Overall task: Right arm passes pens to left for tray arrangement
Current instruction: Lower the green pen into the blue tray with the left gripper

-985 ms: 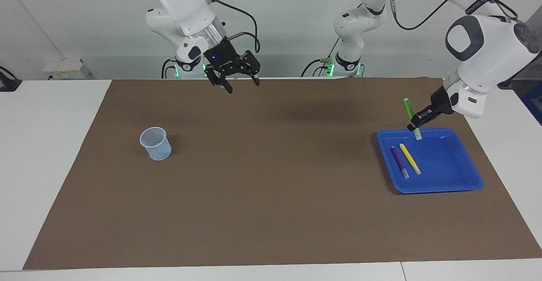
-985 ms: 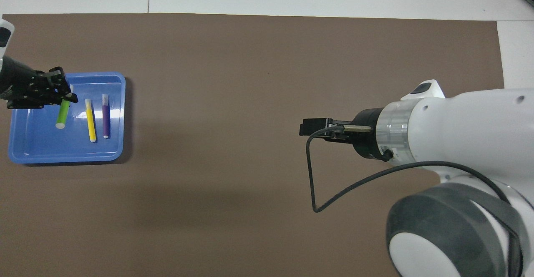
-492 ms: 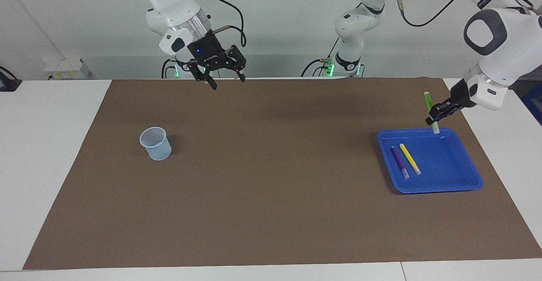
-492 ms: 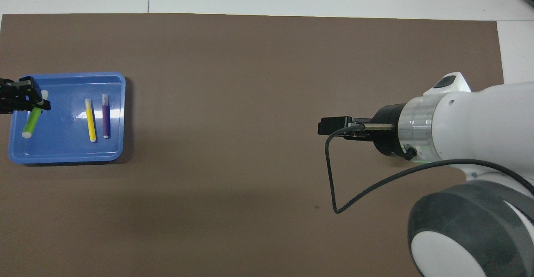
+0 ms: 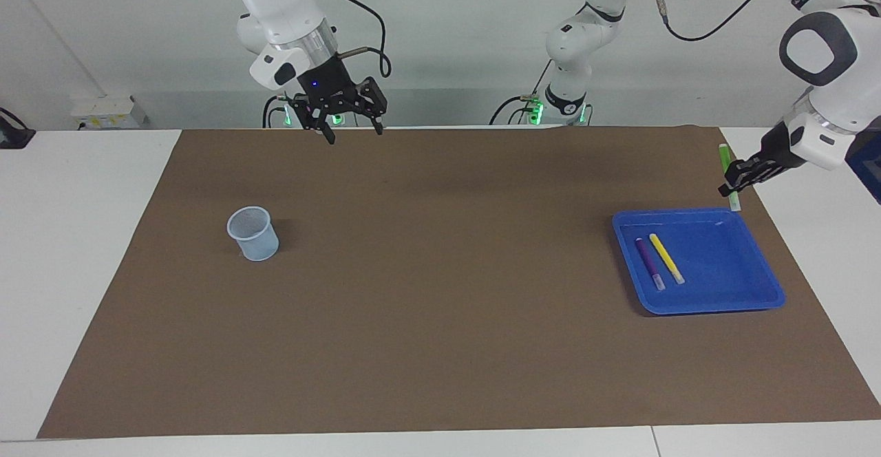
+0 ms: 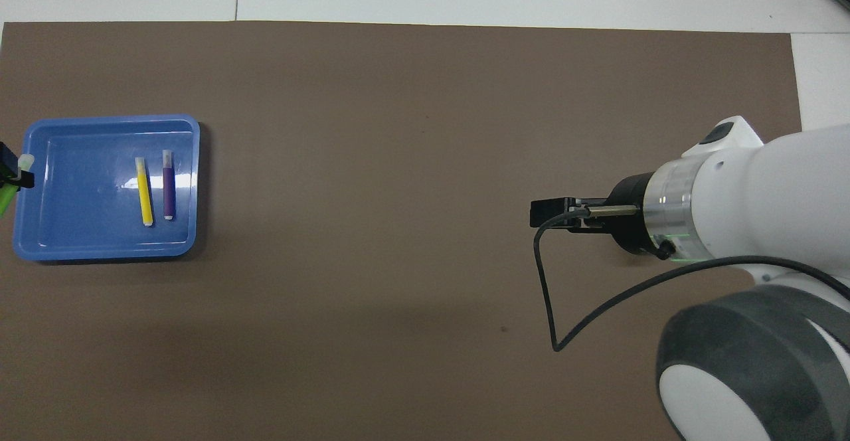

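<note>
1. Brown mat (image 5: 440, 319) on white table (image 5: 82, 237), pale wall.
2. Three pens: purple pen (image 5: 648, 263) and yellow pen (image 5: 666, 258) in blue tray (image 5: 729, 299); green pen (image 5: 727, 171) pinched by left gripper (image 5: 732, 183), over tray's edge.
3. One cup (image 5: 253, 234).
4. Right gripper (image 5: 351, 126) up high, jaws wide, holding nothing.

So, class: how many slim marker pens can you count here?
3. Purple marker pen and yellow marker pen lie in the blue plastic tray; green marker pen is held by the left gripper.
</note>
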Robot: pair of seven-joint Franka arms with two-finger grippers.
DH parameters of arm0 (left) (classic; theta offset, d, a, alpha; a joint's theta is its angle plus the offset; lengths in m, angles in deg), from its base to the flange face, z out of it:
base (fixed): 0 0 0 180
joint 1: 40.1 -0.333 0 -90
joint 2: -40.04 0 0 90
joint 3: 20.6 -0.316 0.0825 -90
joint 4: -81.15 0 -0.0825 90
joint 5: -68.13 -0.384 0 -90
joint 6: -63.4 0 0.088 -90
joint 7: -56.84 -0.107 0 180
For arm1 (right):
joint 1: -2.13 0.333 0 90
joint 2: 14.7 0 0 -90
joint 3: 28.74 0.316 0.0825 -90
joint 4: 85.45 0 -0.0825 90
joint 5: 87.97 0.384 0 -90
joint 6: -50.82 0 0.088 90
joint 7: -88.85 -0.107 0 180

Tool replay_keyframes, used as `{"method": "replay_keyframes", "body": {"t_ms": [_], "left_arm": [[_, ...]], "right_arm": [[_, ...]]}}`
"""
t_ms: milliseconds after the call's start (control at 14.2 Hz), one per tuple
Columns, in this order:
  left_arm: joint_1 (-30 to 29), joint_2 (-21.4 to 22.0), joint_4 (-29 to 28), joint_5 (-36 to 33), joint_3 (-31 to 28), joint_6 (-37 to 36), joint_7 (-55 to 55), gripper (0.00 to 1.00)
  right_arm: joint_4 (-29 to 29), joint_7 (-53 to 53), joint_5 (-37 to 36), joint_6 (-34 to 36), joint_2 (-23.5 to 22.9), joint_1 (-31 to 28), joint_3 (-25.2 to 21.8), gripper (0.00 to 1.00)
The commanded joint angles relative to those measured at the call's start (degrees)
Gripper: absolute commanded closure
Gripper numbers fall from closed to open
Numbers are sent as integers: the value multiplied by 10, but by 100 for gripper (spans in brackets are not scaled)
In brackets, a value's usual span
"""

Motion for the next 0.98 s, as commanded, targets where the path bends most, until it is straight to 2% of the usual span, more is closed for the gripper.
{"method": "replay_keyframes", "body": {"t_ms": [0, 352, 703, 914], "left_arm": [[-10, 21, -21, -21, 3, 1, -41, 94], [-14, 22, -27, -40, 3, 26, -69, 94], [-13, 41, -84, -62, 4, 96, -76, 94], [-6, 40, -107, -85, 4, 116, -81, 95]], "right_arm": [[-6, 20, -11, 13, 2, -14, 4, 0], [-11, 21, -34, 30, 3, -13, 5, 0], [-20, 22, -94, 49, 3, -9, 8, 0], [-26, 82, -141, 82, 3, -20, -1, 0]]}}
